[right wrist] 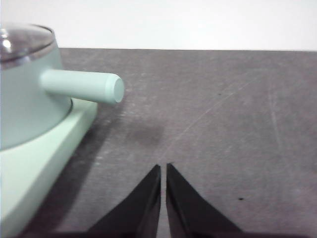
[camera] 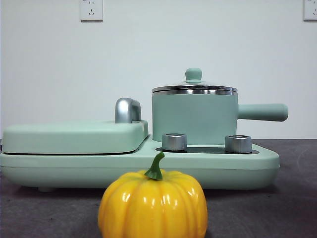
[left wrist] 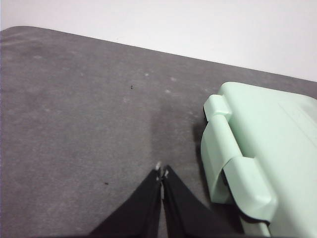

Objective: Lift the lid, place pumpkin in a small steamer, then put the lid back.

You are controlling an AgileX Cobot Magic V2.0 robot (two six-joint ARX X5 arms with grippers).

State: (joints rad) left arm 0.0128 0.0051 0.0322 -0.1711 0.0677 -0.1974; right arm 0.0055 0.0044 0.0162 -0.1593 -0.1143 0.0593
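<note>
The yellow ribbed pumpkin [camera: 152,204] with a green stem stands on the dark table in front of the appliance, nearest the front camera. The small steamer [camera: 194,118], a mint-green pot with a long side handle [camera: 262,112], stands on the appliance's right side. The glass lid [camera: 193,87] with its mint knob sits on the pot. The pot [right wrist: 25,94] and lid [right wrist: 22,42] also show in the right wrist view. My left gripper [left wrist: 162,171] is shut and empty above bare table beside the appliance. My right gripper [right wrist: 163,168] is shut and empty, off from the pot's handle [right wrist: 81,85].
The mint-green appliance base [camera: 138,166] carries a wide flat cover [camera: 74,136] with a chrome handle [camera: 127,110] on its left, and two steel knobs [camera: 174,141] in front of the pot. Its cover end shows in the left wrist view [left wrist: 262,158]. A white wall stands behind.
</note>
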